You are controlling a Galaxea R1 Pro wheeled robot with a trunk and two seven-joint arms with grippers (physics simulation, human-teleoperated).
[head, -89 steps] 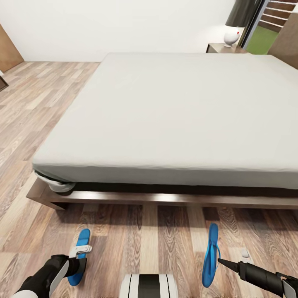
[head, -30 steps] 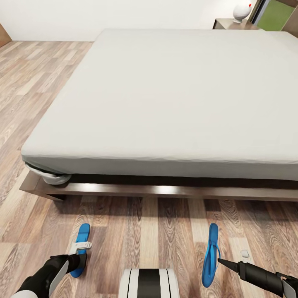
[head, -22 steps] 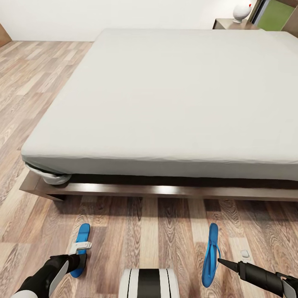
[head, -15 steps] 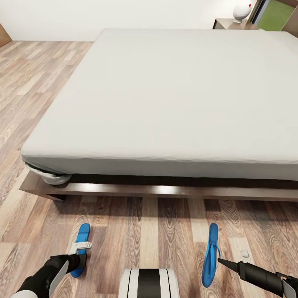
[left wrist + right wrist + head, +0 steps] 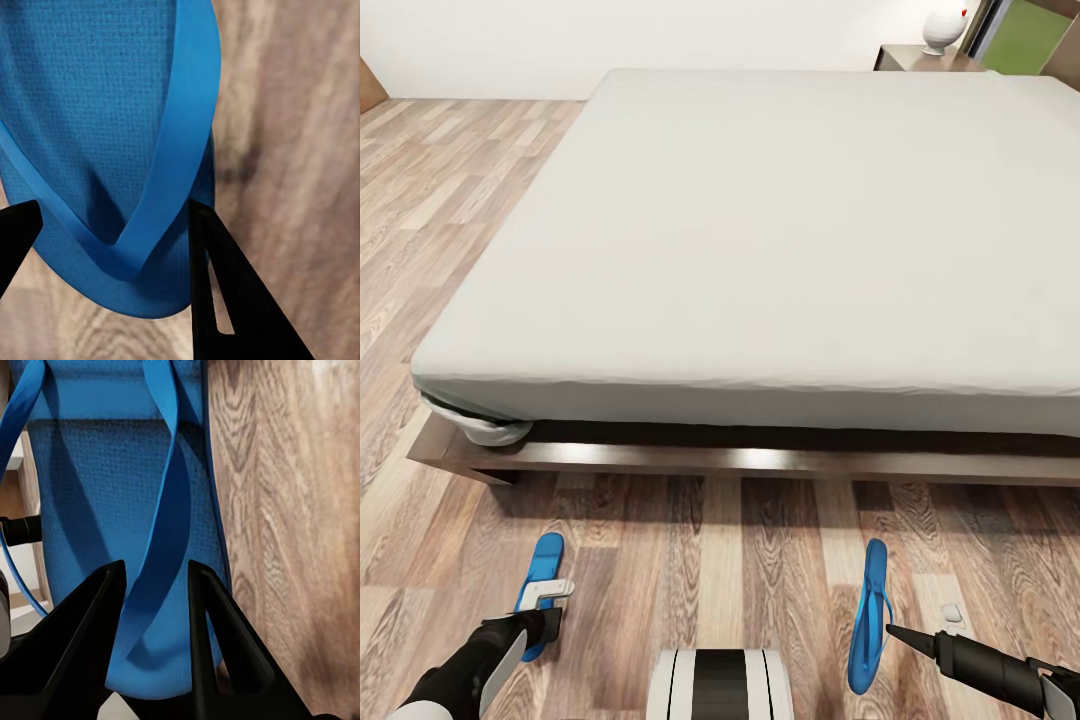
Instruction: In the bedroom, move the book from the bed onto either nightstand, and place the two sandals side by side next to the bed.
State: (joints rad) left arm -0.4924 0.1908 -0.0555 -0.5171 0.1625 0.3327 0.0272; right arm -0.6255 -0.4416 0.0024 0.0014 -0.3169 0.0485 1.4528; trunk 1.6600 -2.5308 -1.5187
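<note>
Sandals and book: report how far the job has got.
Done: nothing confirmed. In hand: the right gripper pinches the right sandal by its strap, holding it on edge; the left gripper straddles a strap of the left sandal, grip unclear. Left: set both side by side by the bed; they are well apart. Book step unconfirmed.

Between the matt black fingers (image 5: 225, 300), the blue sandal (image 5: 97, 112) shows a finely pebbled, rubbery sole and smooth straps. The floor (image 5: 760, 560) beyond is grained wood plank with slight sheen; the bed (image 5: 780, 240) wears smooth matt grey cloth over a glossy dark wooden frame.
</note>
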